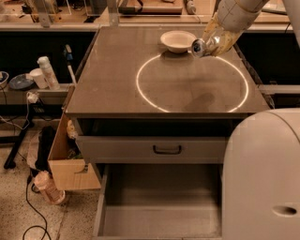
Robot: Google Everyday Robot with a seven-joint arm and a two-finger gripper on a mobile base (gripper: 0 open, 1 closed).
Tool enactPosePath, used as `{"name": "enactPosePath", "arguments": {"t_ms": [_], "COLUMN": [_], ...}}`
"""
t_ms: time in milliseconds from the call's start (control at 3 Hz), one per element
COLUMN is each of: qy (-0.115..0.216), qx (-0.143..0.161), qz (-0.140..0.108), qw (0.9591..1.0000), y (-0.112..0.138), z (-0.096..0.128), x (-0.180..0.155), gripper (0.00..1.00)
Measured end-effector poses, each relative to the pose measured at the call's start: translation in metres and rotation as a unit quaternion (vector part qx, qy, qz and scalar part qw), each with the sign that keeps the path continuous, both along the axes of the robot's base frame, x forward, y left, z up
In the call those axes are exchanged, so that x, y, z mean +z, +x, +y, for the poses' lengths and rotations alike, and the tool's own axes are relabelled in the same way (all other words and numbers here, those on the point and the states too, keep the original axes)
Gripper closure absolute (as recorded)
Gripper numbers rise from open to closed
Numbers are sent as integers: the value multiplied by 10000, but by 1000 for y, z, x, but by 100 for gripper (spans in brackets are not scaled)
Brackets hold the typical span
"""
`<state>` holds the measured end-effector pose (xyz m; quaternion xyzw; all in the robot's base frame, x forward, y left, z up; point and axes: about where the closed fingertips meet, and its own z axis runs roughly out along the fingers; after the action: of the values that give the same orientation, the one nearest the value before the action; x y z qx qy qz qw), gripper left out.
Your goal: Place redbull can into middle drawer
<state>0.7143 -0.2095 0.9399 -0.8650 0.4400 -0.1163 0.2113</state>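
Far right of the dark tabletop point(112, 70): my gripper point(212, 44) hangs well above the surface, its jaws clamped on the redbull can point(200, 47). The slim silvery can lies roughly level in the grasp, one round end turned toward the camera. It is held just right of the white bowl point(177, 41), close beside the rim, though I cannot tell whether the two touch. The arm point(236, 11) reaches down to it from the upper right corner of the view.

In front of the gripper, a bright ring of light point(137, 84) is cast across the tabletop, and a soft shadow point(206, 101) falls inside it, near its front edge.

At the front of the cabinet, the middle drawer point(161, 211) stands pulled out toward the camera, its bare grey floor showing between low side walls — well apart from the can and lower. Above it, a grey drawer front point(117, 149) carries a black curved handle point(167, 150).

A cardboard box point(65, 159) sits against the cabinet's left side and a white bottle point(47, 72) stands further left. The robot's white body point(262, 178) fills the lower right corner, hiding the drawer's right end.
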Motion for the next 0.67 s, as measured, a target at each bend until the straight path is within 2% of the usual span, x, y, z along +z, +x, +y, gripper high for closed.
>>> {"name": "enactPosePath", "arguments": {"t_ms": [333, 667], "qy": [21, 174], "qx": [-148, -341], "qz": [22, 35], "qw": [9999, 9993], "y": [-18, -40], "z": [-14, -19], "x": [11, 20], "gripper": [100, 100]}}
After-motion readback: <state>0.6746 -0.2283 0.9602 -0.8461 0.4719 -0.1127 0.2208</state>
